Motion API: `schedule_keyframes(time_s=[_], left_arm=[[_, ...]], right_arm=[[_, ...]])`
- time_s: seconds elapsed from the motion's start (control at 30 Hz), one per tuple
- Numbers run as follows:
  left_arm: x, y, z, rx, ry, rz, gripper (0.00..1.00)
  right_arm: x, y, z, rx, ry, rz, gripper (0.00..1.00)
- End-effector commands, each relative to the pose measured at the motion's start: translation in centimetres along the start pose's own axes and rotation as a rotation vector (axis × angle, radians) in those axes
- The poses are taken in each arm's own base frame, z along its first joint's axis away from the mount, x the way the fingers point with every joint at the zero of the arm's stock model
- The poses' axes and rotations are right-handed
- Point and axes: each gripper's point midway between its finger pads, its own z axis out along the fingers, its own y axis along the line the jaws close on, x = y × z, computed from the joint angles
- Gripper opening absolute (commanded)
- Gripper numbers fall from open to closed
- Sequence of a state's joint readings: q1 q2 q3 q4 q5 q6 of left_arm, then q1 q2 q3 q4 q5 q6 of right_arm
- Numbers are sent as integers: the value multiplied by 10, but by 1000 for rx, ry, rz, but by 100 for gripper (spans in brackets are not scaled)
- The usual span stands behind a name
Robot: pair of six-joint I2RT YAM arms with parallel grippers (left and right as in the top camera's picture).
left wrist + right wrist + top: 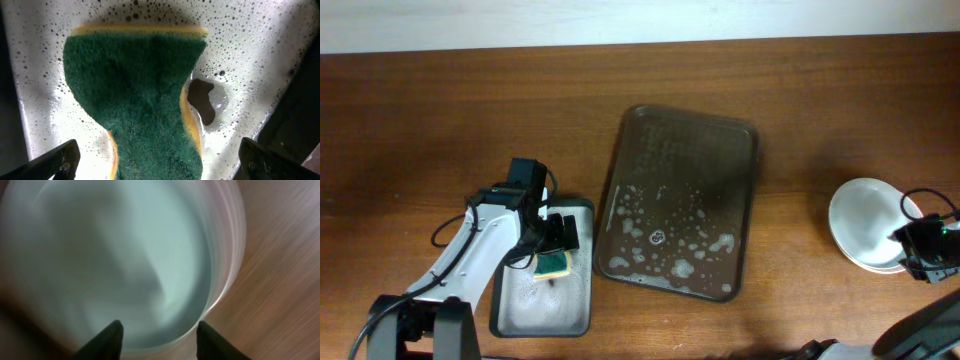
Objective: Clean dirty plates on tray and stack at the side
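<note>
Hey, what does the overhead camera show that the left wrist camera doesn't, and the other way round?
Only overhead: the brown tray, sudsy with nothing on it, and the white plates stacked at far right by the right gripper. Only left wrist: close detail of the sponge, its yellow edge curling, and a dark bare patch in the foam beside it. Both: that sponge in the soapy grey tray, under the open left gripper.

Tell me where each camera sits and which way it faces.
Overhead: above the table, looking down on tray, plates, left arm, right end effector.
Left wrist: looks down on sponge in foam; left end effector fingertips at bottom.
Right wrist: close over blurred plates; right end effector fingertips at bottom.
Shared: overhead and left wrist both show sponge.
</note>
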State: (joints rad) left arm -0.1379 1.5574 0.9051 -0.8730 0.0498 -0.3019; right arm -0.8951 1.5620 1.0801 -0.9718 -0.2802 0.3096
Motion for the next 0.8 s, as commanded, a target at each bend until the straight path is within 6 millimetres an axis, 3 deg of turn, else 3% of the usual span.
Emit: schedule_keyframes(time_s=[0.0,0.07,0.13,0.2,0.23,0.3,0.37,0.47,0.53,0.63,0.77], left_arm=[[-3,-2,-5,14,-22,9,100],[-3,-2,-5,14,-22,9,99],[-3,-2,-5,14,-22,9,100],[-3,-2,-5,14,-22,9,100],[-3,-2,-5,14,-22,9,100],[-3,-2,-5,14,-22,9,100],[-3,-2,-5,14,-22,9,100],[-3,-2,-5,14,-22,9,100],[-3,-2,-5,14,-22,9,100],[-3,-2,-5,14,-22,9,99],[-3,-2,-5,14,-22,9,100]], right_arm=[[15,72,-69,-223,-139,-256,52],[61,111,-96,-281,-185,-495,52],[107,135,-103,-315,-161,-726,52],[159,138,-88,-239,-55,-918,45],[173,136,-79,-211,-15,-968,43],[219,117,-30,-91,135,-1046,38],[217,98,11,63,116,-951,38],[233,106,71,-7,204,-956,28],[231,104,102,36,241,-947,28],[232,98,127,73,275,-940,16],[231,92,126,87,288,-1046,4]])
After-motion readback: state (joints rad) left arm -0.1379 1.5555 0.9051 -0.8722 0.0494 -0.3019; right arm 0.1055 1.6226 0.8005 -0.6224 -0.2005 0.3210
